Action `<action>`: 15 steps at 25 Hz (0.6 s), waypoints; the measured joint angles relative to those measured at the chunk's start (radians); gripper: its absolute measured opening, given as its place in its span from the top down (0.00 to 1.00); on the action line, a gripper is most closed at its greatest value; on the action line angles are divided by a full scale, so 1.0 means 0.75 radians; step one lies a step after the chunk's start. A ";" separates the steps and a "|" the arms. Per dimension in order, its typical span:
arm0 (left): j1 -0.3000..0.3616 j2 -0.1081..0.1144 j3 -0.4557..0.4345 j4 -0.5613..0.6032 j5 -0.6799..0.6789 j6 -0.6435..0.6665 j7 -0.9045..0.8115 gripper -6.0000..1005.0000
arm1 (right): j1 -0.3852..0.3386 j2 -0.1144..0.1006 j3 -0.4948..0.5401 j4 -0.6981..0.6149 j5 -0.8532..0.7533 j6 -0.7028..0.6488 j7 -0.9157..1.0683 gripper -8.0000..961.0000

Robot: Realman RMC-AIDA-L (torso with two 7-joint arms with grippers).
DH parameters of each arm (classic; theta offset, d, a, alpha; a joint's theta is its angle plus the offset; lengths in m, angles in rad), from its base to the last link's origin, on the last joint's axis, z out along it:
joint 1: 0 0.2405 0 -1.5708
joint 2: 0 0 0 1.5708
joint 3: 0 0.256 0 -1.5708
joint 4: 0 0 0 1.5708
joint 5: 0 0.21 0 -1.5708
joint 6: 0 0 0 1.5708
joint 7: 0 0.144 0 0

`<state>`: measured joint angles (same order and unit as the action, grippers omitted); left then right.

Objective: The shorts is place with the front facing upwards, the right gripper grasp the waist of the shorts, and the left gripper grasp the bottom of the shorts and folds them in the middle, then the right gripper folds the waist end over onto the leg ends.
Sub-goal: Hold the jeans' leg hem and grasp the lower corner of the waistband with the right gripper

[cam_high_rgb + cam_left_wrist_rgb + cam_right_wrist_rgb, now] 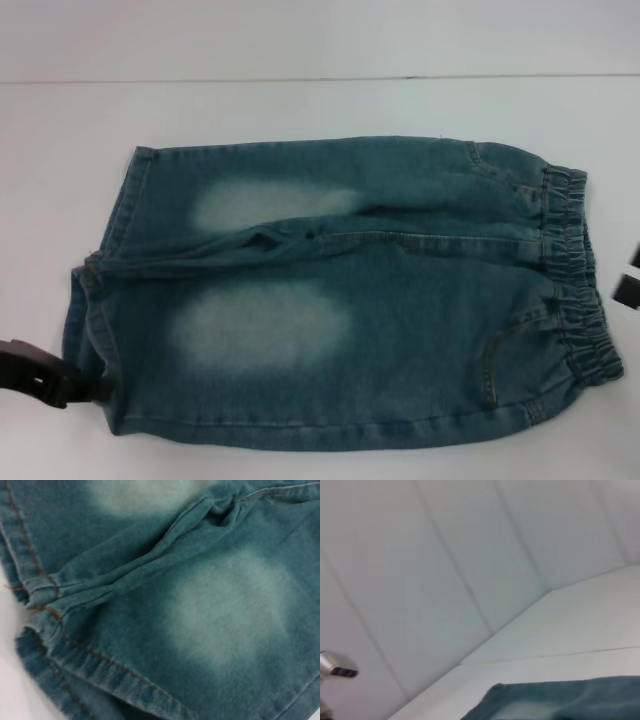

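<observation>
right pincer (pixel 628 276) cropping off at frame edge, fingers unreadable | left pincer (pixel 60 380) touching shorts (pixel 340 290) hem (pixel 95 330), grip unclear | shorts lying flat on table (pixel 300 100)

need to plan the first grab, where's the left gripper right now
In the head view the left gripper sits low on the robot's left, at the near leg hem of the shorts lying flat on the white table.

Table (pixel 300 105): white, flat surface that fills most of the head view.
Back wall (pixel 320 35): pale, plain, meeting the table beyond 1 thin dark seam across the top of the head view.
Wall panels (pixel 445 555): pale, split by several faint lines, seen in the right wrist view.
</observation>
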<state>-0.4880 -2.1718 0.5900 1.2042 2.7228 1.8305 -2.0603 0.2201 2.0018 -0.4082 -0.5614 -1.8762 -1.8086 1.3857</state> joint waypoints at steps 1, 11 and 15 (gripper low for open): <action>0.001 0.000 0.001 -0.004 -0.009 0.000 0.000 0.95 | -0.018 -0.004 0.014 0.004 -0.002 -0.002 0.001 0.01; 0.018 0.000 0.005 -0.016 -0.095 0.003 -0.002 0.95 | -0.097 -0.055 0.035 0.003 -0.112 -0.011 0.343 0.02; 0.025 0.000 0.005 -0.017 -0.097 -0.002 -0.003 0.95 | -0.090 -0.105 0.039 0.000 -0.129 -0.044 0.459 0.02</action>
<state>-0.4692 -2.1721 0.5938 1.1914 2.6501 1.8287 -2.0629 0.1525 1.9228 -0.3792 -0.5615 -1.9733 -1.8413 1.7301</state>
